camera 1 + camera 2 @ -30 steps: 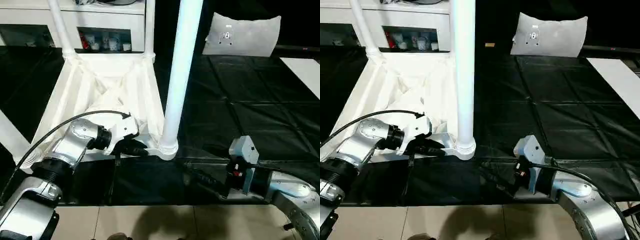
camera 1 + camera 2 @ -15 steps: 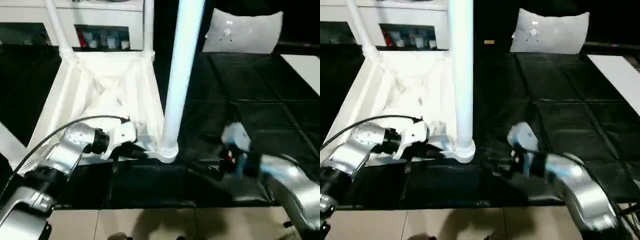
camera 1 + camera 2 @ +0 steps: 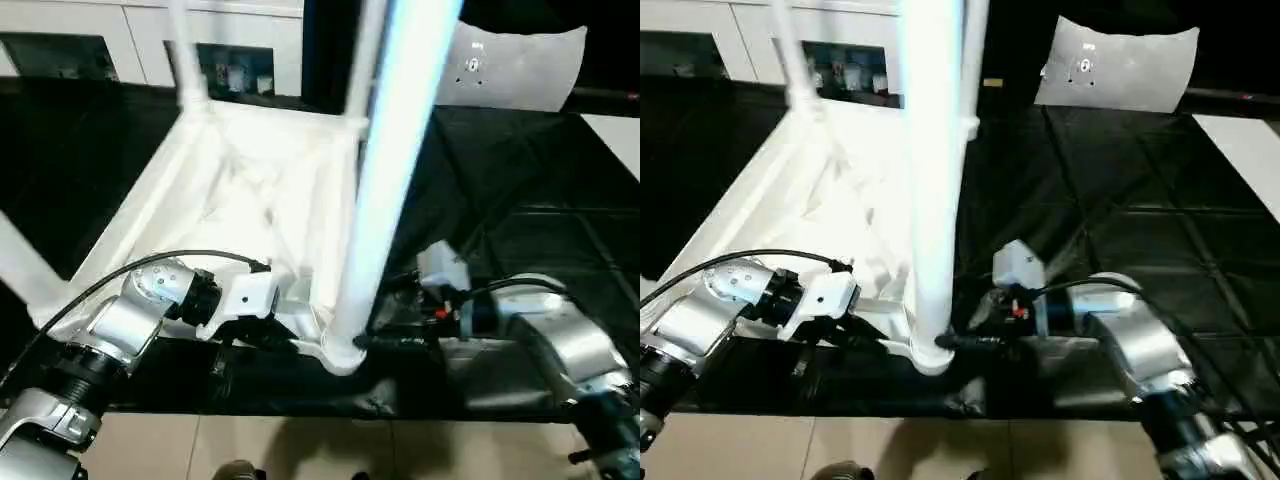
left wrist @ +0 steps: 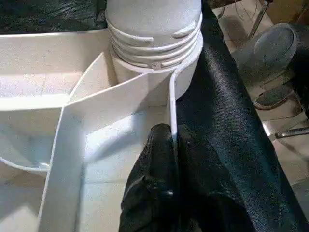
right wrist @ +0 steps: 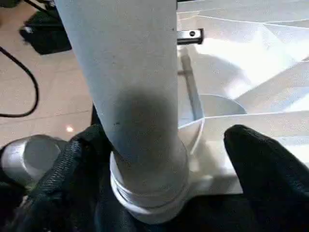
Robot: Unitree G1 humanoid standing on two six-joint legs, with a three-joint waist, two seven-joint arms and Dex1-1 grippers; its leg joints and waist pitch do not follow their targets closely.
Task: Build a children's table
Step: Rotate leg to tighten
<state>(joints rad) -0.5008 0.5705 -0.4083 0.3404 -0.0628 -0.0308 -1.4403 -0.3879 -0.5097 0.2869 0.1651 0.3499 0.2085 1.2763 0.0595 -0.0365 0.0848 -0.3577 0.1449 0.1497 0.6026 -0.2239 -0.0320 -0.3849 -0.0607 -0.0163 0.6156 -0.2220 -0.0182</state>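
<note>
White plastic, the rectangular children's table top [image 3: 250, 200] lies upside down on a black mat [image 3: 520, 190], ribbed underside up. A long round tapered white leg [image 3: 385, 180] stands upright in its nearest round corner socket [image 3: 340, 352]; two more legs rise from the far corners. The left pincer [image 4: 171, 140] is closed on the thin upright edge rib of the top, just beside that socket, one black finger [image 4: 157, 159] on each side of the rib. The right pincer [image 5: 159, 159] stands wide apart around the base of the near leg, its fingers [image 5: 270, 169] either side of the threaded collar. A grey-white cushion-like panel [image 3: 1120, 65] and a white shelved cabinet [image 3: 230, 40] stand behind
</note>
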